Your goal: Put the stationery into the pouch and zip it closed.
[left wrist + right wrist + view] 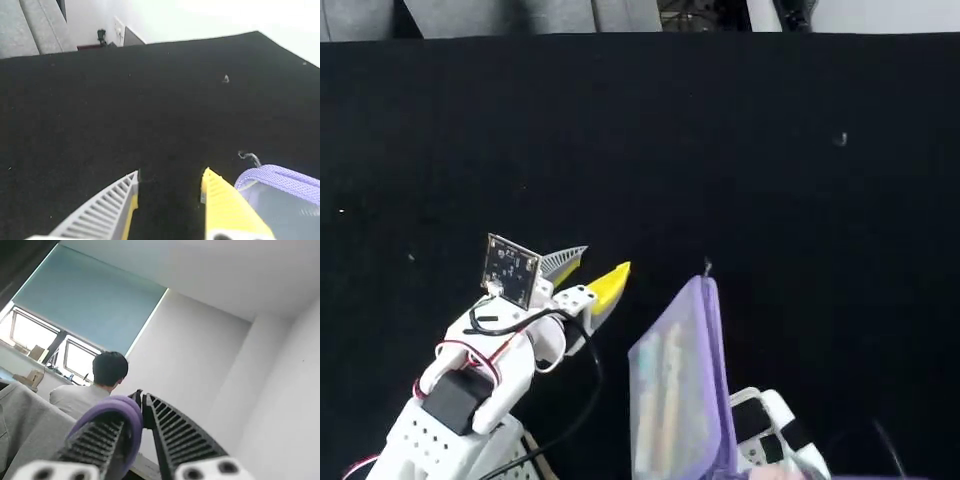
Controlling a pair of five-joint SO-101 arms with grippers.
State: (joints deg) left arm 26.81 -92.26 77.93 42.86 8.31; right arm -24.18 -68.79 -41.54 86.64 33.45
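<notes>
The pouch [672,392], clear-sided with a purple rim, stands tilted up off the black table near its front edge. Pale stationery [665,372] shows through its side. A small zip pull [707,267] sticks out at its upper tip. My right gripper [142,395] is shut with the pouch's purple strap looped around one finger, and the right arm [772,426] behind the pouch's lower end. My left gripper [605,258], one finger grey and one yellow, stands open just left of the pouch and holds nothing. In the left wrist view the left gripper [171,174] has the pouch [281,192] beside its yellow finger [226,205].
Black cloth covers the table [720,150], and its far edge runs along the back. A small speck of lint [840,139] lies at the far right. Grey furniture stands beyond the far edge.
</notes>
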